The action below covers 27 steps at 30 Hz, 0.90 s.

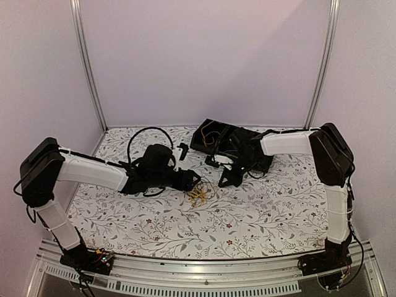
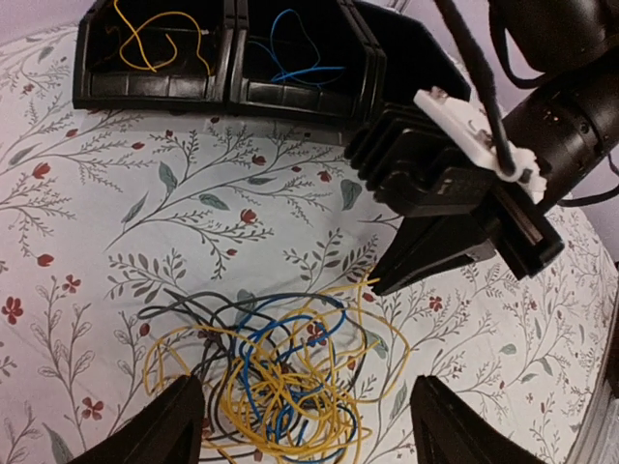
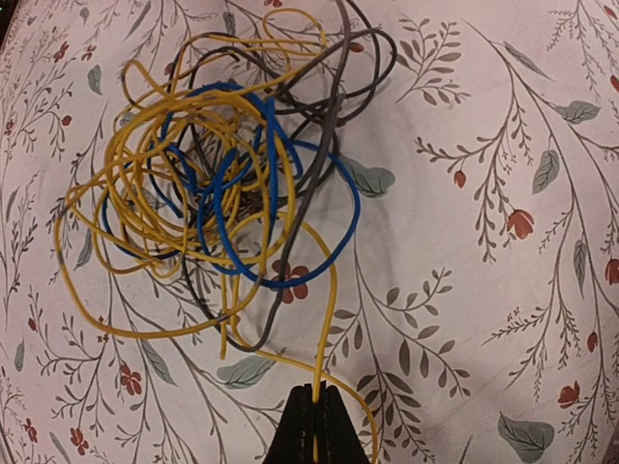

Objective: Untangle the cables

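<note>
The cables [image 2: 280, 377] lie in a tangle of yellow, blue and dark grey wires on the flowered table, small in the top view [image 1: 199, 195]. My left gripper [image 2: 308, 385] is open, with one finger [image 2: 174, 430] on each side of the tangle. It touches nothing. My right gripper [image 3: 317, 394] is shut on one yellow cable [image 3: 329, 319] that runs out of the tangle [image 3: 222, 184]. In the left wrist view its tip [image 2: 387, 282] sits at the tangle's far right edge.
A black tray [image 2: 155, 92] stands behind the tangle [image 1: 213, 133]. One compartment holds a loose yellow cable [image 2: 160, 39] and the one beside it a blue cable [image 2: 300, 58]. Thick black arm cables [image 1: 145, 133] loop above the left arm.
</note>
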{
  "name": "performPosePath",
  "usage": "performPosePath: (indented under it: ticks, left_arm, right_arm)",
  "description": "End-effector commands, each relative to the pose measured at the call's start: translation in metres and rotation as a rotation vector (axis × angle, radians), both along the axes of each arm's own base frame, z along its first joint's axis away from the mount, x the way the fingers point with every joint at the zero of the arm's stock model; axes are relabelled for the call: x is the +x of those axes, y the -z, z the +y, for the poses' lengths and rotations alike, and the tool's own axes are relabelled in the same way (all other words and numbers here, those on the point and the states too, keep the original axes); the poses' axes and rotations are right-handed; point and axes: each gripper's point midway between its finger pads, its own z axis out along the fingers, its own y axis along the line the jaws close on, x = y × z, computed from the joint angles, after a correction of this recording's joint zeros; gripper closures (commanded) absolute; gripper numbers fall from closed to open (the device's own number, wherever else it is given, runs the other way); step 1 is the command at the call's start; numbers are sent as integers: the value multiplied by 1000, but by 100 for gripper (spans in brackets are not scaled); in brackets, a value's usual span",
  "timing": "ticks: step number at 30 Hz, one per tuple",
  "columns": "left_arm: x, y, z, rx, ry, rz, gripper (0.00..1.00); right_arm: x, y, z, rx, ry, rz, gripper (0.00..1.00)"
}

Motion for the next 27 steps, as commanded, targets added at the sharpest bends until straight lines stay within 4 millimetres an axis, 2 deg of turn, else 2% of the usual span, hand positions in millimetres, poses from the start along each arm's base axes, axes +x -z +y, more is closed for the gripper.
performPosePath:
  ticks: [1,3,5,9,13,16,19,22,24,27]
  left_arm:
    - [8,-37,-26,-190,98,-230,23]
    - [5,-35,-37,-239,159,-278,23]
    - [13,-25,-49,-243,172,-273,25]
    - [25,16,-66,-227,173,-190,33]
    - [28,48,-76,-228,177,-109,53]
    - [28,66,-74,-217,163,-63,57]
    - [26,85,-68,-196,144,-18,59]
    - [23,100,-61,-179,125,18,62]
    - [23,106,-58,-169,118,32,62]
    - [22,110,-57,-159,117,43,65]
  right_arm:
    - [-4,-82,14,147,-31,-59,100]
    - [-10,-106,17,200,-48,-66,100]
    - [-16,-129,20,247,-68,-68,100]
    - [-25,-163,25,324,-110,-66,100]
    - [-31,-208,29,413,-158,-107,100]
    - [-30,-266,25,525,-196,-205,100]
    - [-18,-352,8,668,-183,-339,100]
    - [-11,-420,-9,778,-182,-409,100]
    - [-10,-456,-16,826,-175,-463,100]
    - [-11,-495,-26,868,-179,-565,100]
